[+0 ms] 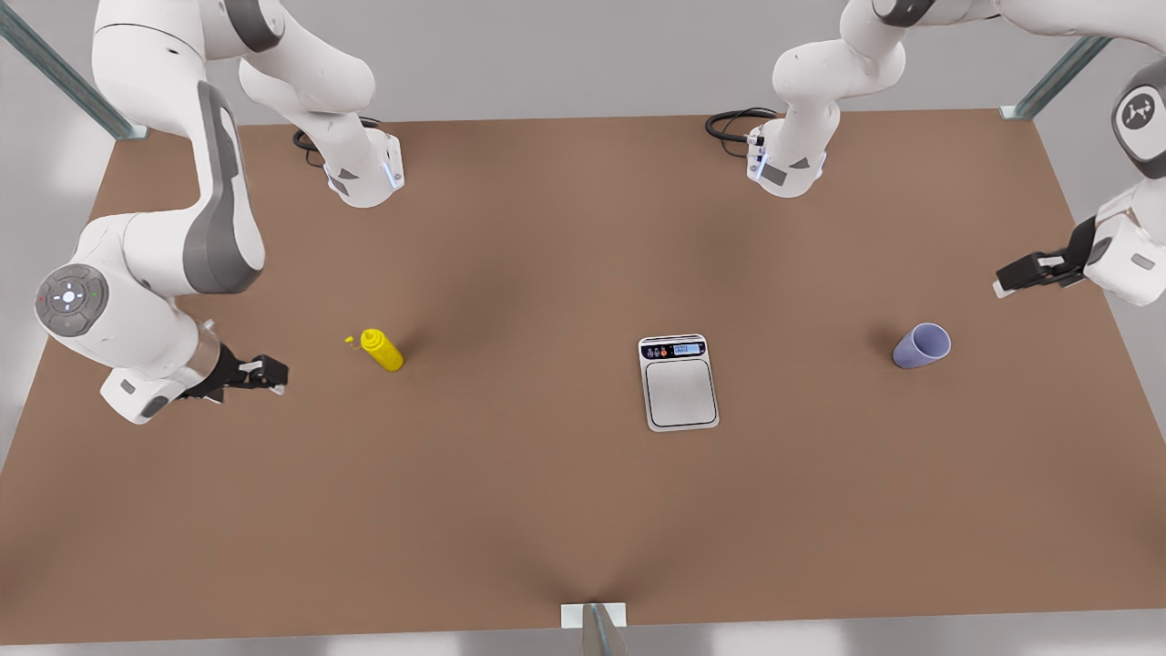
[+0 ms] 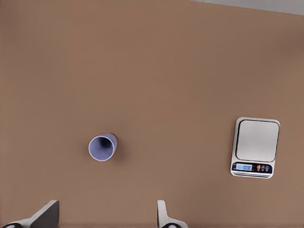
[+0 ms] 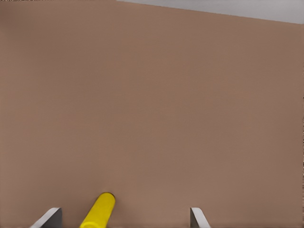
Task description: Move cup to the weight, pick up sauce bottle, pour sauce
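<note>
We hover our left gripper open and empty near the cup, since it must reach the scale first, while our right gripper, open and empty, waits beside the bottle.

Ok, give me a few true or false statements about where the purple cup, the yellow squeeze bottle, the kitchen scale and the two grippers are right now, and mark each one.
1. The small lavender-purple cup stands on the flat silver-grey kitchen scale. False: it stands on the brown table, apart from the scale, toward the front view's right.
2. The bright yellow squeeze bottle is held by a gripper. False: it stands free on the table.
3. The left gripper is open, near the cup. True.
4. The right gripper is open beside the bottle. True.
5. The scale's weighing plate is bare. True.
</note>
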Controlling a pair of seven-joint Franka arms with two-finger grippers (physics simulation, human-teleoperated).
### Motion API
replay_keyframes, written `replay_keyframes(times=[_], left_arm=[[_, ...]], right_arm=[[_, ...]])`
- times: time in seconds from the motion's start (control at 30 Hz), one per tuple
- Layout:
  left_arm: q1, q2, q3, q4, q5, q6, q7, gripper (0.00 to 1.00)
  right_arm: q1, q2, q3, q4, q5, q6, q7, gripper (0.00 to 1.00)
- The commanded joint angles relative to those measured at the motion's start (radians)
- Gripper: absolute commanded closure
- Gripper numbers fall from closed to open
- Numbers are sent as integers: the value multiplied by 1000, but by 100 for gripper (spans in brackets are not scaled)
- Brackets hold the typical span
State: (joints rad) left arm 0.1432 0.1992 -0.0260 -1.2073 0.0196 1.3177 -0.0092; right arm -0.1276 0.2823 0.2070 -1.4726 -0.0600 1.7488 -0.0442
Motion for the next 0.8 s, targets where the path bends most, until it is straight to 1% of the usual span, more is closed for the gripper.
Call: replay_keyframes(times=[0.0, 0.03, 0.07, 0.1, 0.13, 0.17, 0.2, 0.23, 0.27, 0.33, 0.37, 0.4, 0.43, 0.47, 0.5, 0.53, 0.57, 0.63, 0.67, 0.7, 0.77], left_arm=[[-1, 2, -2, 0, 2, 0, 0, 0], [6, 6, -2, -31, 2, 17, 0, 0], [9, 5, 1, -98, 2, 63, 2, 0], [9, 5, 37, -196, 2, 167, 2, 0], [7, -17, 63, -332, -1, 302, 2, 0], [7, -40, 66, -418, -3, 368, 0, 0], [6, -49, 86, -498, -7, 446, -1, 0], [6, -49, 90, -537, -42, 488, 0, 0], [6, -49, 106, -594, -43, 545, 2, 0], [10, -37, 112, -635, -43, 575, 2, 0], [10, -37, 124, -681, -43, 632, 5, 0], [10, -37, 126, -712, -43, 658, 9, 0], [10, -40, 152, -752, -41, 690, 43, 0], [10, -37, 176, -785, -43, 736, 71, 0], [15, -23, 178, -808, -43, 765, 72, 0], [38, 9, 176, -808, -43, 776, 72, 0], [38, 26, 178, -808, -43, 778, 72, 0], [65, 48, 176, -807, -43, 778, 72, 0], [70, 57, 176, -805, -43, 782, 72, 0], [73, 69, 176, -805, -43, 790, 72, 0], [90, 94, 176, -804, -43, 801, 72, 0]], right_arm=[[2, 0, 0, 0, -1, 0, 0, 0], [3, 0, 0, 0, -3, 0, 1, 0], [2, 0, 0, 2, -3, 0, -2, 0], [-17, 0, 0, 2, 3, 0, -9, 0], [-29, 0, 0, 3, 9, 0, -11, 0], [-29, 0, 0, 3, 9, 0, -17, 0], [-44, -2, 2, 8, 11, -18, -147, 0], [-41, -3, 6, 15, 12, -95, -242, 0], [-101, -6, 6, 21, 190, -146, -379, 0], [-184, -14, 6, 21, 354, -278, -713, 0], [-234, -22, 6, 20, 437, -344, -796, 0], [-280, -22, 6, 12, 489, -379, -876, 0], [-340, -22, 6, -26, 560, -390, -1016, 0], [-386, -25, 6, -124, 607, -377, -1129, 0], [-421, -29, 6, -233, 652, -316, -1254, 0], [-464, -28, 6, -386, 716, -212, -1462, 0], [-492, -22, 6, -434, 772, -190, -1608, 0], [-527, 81, 6, -443, 813, -193, -1800, 0], [-534, 97, 6, -439, 815, -202, -1830, 0], [-547, 155, 6, -437, 841, -233, -1939, 0], [-581, 205, 6, -425, 859, -233, -2002, 0]])
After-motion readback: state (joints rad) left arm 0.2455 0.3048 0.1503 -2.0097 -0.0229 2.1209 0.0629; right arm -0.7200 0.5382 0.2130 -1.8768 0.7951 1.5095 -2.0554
